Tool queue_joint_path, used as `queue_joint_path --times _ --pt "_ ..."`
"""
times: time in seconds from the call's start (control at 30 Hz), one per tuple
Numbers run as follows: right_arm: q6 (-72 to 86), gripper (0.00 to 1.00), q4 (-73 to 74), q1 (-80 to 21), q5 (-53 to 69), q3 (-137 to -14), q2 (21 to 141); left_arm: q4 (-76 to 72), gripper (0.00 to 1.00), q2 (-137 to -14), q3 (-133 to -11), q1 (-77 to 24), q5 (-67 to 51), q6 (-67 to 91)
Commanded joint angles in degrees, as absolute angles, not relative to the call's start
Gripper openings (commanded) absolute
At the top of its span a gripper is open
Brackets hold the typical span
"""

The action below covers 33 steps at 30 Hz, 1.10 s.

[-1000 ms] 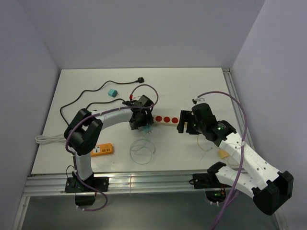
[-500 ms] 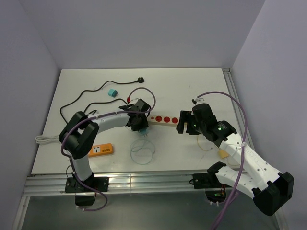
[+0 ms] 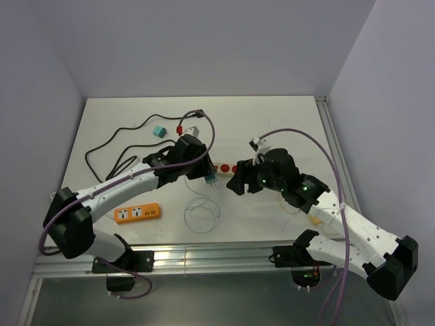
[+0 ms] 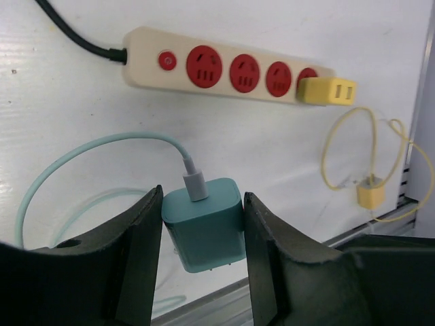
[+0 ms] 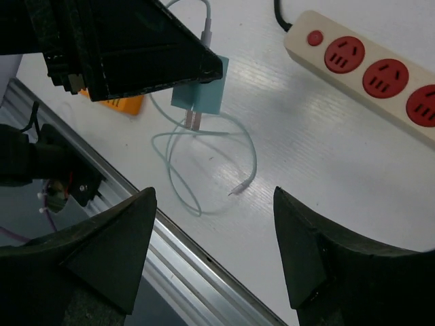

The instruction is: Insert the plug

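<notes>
My left gripper [image 4: 202, 205] is shut on the teal plug block [image 4: 204, 223] and holds it above the table, prongs pointing down. In the top view this gripper [image 3: 206, 176] is just in front of the cream power strip [image 3: 224, 168]. The strip [image 4: 224, 68] has a red switch and several red sockets, and a yellow plug [image 4: 328, 92] sits in its end socket. The plug's teal cable [image 5: 204, 139] loops on the table. My right gripper [image 3: 238, 183] is open and empty just right of the plug. In the right wrist view it [image 5: 212, 204] hangs over the cable loop.
A small orange power strip [image 3: 136, 213] lies at the front left. A teal block [image 3: 160, 131] and a black cable [image 3: 122, 139] lie at the back left. A yellow cable with a small yellow adapter [image 4: 370, 195] lies right of the strip. The aluminium rail [image 3: 204, 255] runs along the front edge.
My left arm has gripped the teal plug by the strip and lifted it. My right gripper has moved left, towards the plug, covering part of the strip.
</notes>
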<state>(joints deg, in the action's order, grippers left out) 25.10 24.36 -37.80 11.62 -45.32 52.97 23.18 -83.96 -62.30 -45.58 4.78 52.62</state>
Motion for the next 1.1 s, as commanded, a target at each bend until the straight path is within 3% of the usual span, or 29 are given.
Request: queue_joint_path --times 0.0,0.1,0.2,0.33,0.43,0.53,0.73,0.93,1.07 --pt "25.39 0.76 18.88 -40.78 7.25 -47.19 52.65 22.41 0.0 -81.13 -62.58 -45.62 4.21 51.25" --pt "31.78 0.8 26.93 -40.52 -9.84 -50.52 53.26 24.96 0.01 -80.42 -61.44 -45.53 8.17 50.54" --pt "37.51 0.83 34.77 -36.67 -16.33 -51.85 53.09 23.65 0.0 -80.42 -58.46 -45.53 9.66 50.62" --pt "38.76 0.83 35.68 -19.11 -5.74 -47.65 50.37 18.9 0.04 -79.19 -53.18 -45.53 10.19 51.06" --pt "40.69 0.86 36.82 -7.87 -7.1 -45.27 48.61 16.88 0.08 -81.11 -51.51 -45.53 10.63 50.89" --pt "46.39 0.96 40.16 -1.26 -10.8 -44.74 48.69 16.17 0.06 -83.75 -51.68 -45.0 10.46 50.89" --pt "49.92 0.95 37.54 11.49 -4.23 -37.02 47.46 15.47 0.07 -84.99 -50.36 -43.16 10.9 52.47" --pt "51.24 0.95 39.11 22.84 -3.78 -32.52 54.39 13.01 0.15 -84.64 -47.02 -40.17 8.27 53.79" --pt "50.19 0.94 39.21 24.61 -4.04 -30.25 56.52 10.64 0.27 -86.57 -46.58 -39.46 5.9 53.79"
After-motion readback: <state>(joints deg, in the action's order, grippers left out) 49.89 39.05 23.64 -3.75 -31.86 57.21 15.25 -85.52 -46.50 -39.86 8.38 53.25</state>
